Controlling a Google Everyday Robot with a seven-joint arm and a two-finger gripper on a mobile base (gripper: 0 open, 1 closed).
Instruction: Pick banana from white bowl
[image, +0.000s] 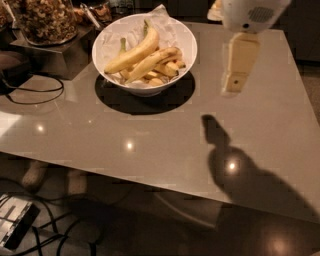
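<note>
Camera view: the gripper (234, 84) hangs above the tabletop (115, 165), well to the right of the white bowl (150, 90), with nothing in it. Whether it is spread or pressed together I cannot tell. The banana (152, 62) lies inside the bowl, on top of the pile, touching the thicker curved banana (134, 51). By my judgement nothing is done yet: approach, grasp and lift all remain. Count — one bowl, two long bananas, several short ones beneath whose number is unclear, one granola jar (47, 20).
</note>
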